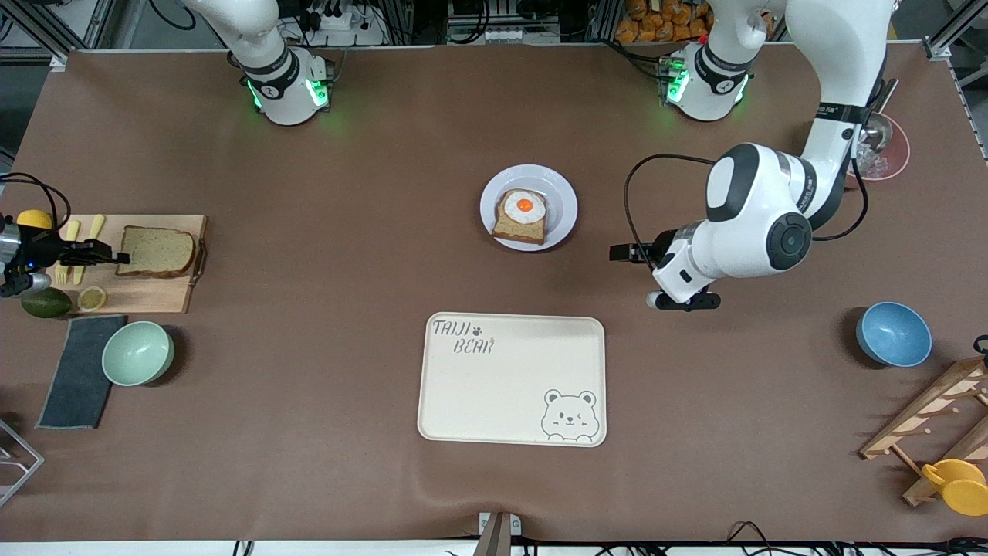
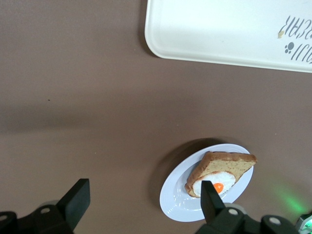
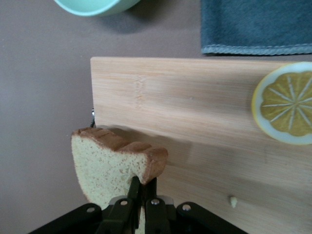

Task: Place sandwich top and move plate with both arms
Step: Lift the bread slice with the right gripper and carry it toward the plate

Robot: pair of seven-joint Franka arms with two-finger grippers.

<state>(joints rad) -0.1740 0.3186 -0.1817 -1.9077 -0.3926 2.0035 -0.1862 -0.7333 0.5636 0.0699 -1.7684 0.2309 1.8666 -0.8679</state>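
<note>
I'm pinching the sandwich top [image 3: 114, 168] w/ my right gripper [image 3: 139, 187] — fingers clamped tight on its edge, over the cutting board [image 1: 158, 293] at the right arm's end of the table. Gripping by the thin edge so the flat face stays free to drop onto the other slice, I reckon. In the right wrist view the slice is tilting up off the wood, so it looks to be lifting, not lying flat. A lemon slice [image 3: 285, 102] is sitting on the same board, well apart from the bread, w/ a green bowl [image 1: 138, 353] and grey cloth [image 1: 77, 371] nearer the front camera. The plate [image 1: 559, 197] is sitting mid-table, carrying the egg-topped bread [image 1: 522, 216], farther from the front camera than the bear-print tray [image 1: 512, 378]. My left gripper [image 2: 141, 200] is hanging w/ fingers wide apart over bare table just beside the plate, toward the left arm's end; it's waiting there, prob. so it can take the rim once the top is on. Next job as I judge it: carrying the slice over to the plate & squaring it on the egg.
</note>
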